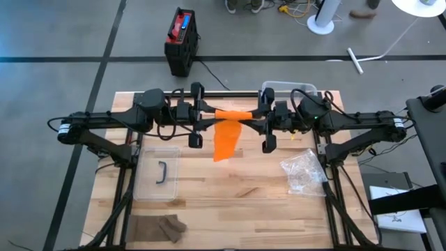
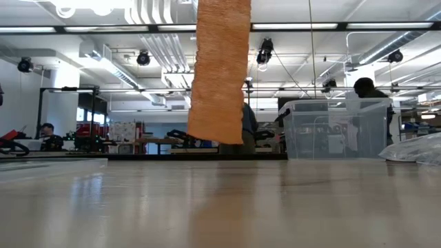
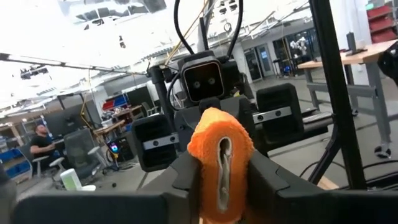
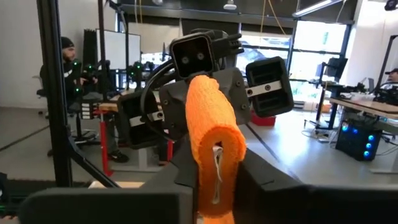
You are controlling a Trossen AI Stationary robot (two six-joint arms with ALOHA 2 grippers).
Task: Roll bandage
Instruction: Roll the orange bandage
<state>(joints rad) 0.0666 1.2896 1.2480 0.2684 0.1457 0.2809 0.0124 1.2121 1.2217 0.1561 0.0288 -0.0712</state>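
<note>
— Where is the bandage (image 1: 228, 132)?

— Lifted above the tabletop (image 1: 237, 199), stretched between the two arms near the far edge. A loose orange tail hangs from it; in the low view its end is clear of the wood.

— And the left tool (image 1: 203, 116)?

— Its fingers (image 3: 183, 180) are clamped on the rolled end.

— The right tool (image 1: 263, 120)?

— Also gripping the bandage, facing the left one, with the orange cloth pinched between its fingers.

— Anything else around?

— A clear lid (image 1: 158, 173), a crumpled plastic bag (image 1: 303, 171), a brown cloth (image 1: 159, 227) and a clear bin (image 2: 337, 129).
</note>
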